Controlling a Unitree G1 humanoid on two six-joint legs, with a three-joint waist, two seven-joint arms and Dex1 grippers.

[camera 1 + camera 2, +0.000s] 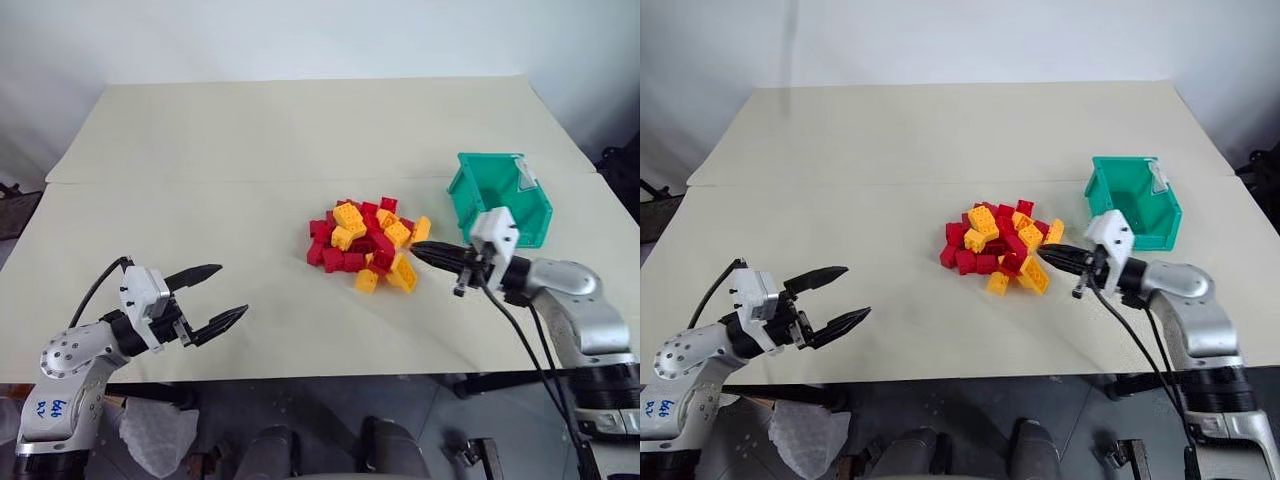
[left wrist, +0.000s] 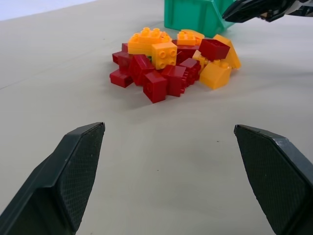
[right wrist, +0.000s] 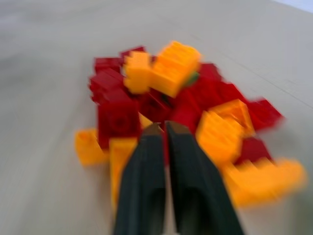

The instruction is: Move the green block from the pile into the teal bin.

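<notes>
With my right gripper (image 1: 418, 251) clenched empty at the pile (image 1: 366, 243), I risk scattering bricks and burying the barely visible green block (image 3: 191, 78).

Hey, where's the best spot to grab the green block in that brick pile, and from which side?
Only a sliver of the green block shows, wedged under the yellow-orange bricks atop the pile. Probably nudge those aside first, then pinch its flat side walls from above; its sides are buried now.

Silver-grey arms with white wrist blocks, black two-finger grippers, black cables; blue handwriting on the left arm (image 1: 50, 408)
</notes>
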